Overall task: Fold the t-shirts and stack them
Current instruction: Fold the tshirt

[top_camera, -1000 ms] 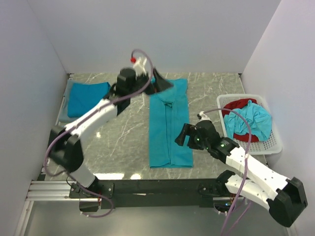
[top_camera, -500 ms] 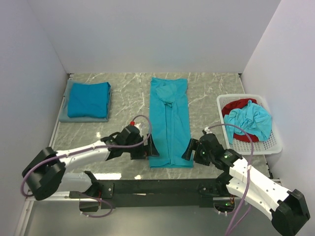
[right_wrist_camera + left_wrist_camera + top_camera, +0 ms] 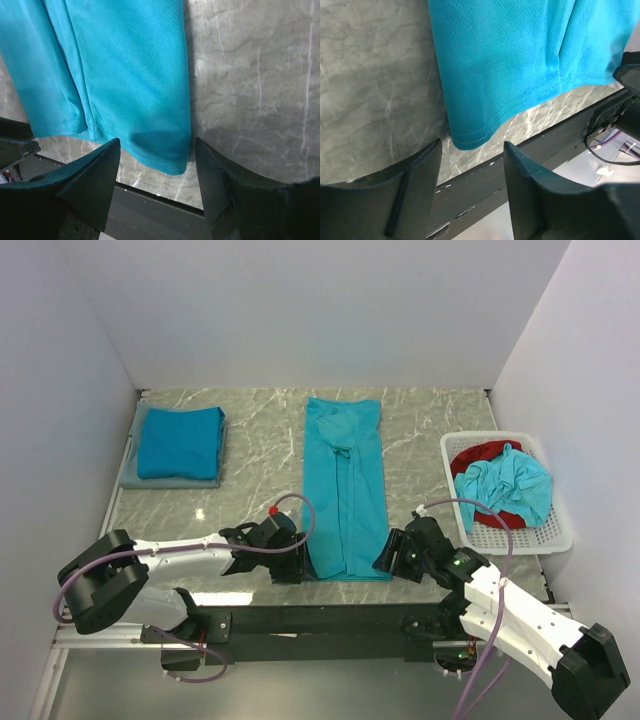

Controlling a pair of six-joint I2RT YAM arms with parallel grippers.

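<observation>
One teal t-shirt (image 3: 345, 490) lies in a long lengthwise-folded strip down the middle of the marble table. My left gripper (image 3: 300, 562) is low at its near left hem corner (image 3: 470, 137). It is open (image 3: 472, 150), and the corner sits just ahead of the gap, untouched. My right gripper (image 3: 392, 555) is at the near right hem corner (image 3: 172, 160). It is open (image 3: 157, 145), its fingers either side of that corner without gripping it. A folded teal t-shirt (image 3: 180, 442) rests at the back left. Another crumpled t-shirt (image 3: 510, 488) lies in the basket.
The white lattice basket (image 3: 555, 535) at the right holds a red garment (image 3: 485, 452) under the crumpled shirt. A grey cloth (image 3: 128, 472) lies beneath the folded shirt. A black rail (image 3: 320, 620) runs along the table's near edge just on the near side of both grippers. White walls enclose the table.
My left arm swung from the shirt's far end to its near left corner. The right gripper slid nearer to the near right corner. Both sets of jaws have narrowed somewhat.
</observation>
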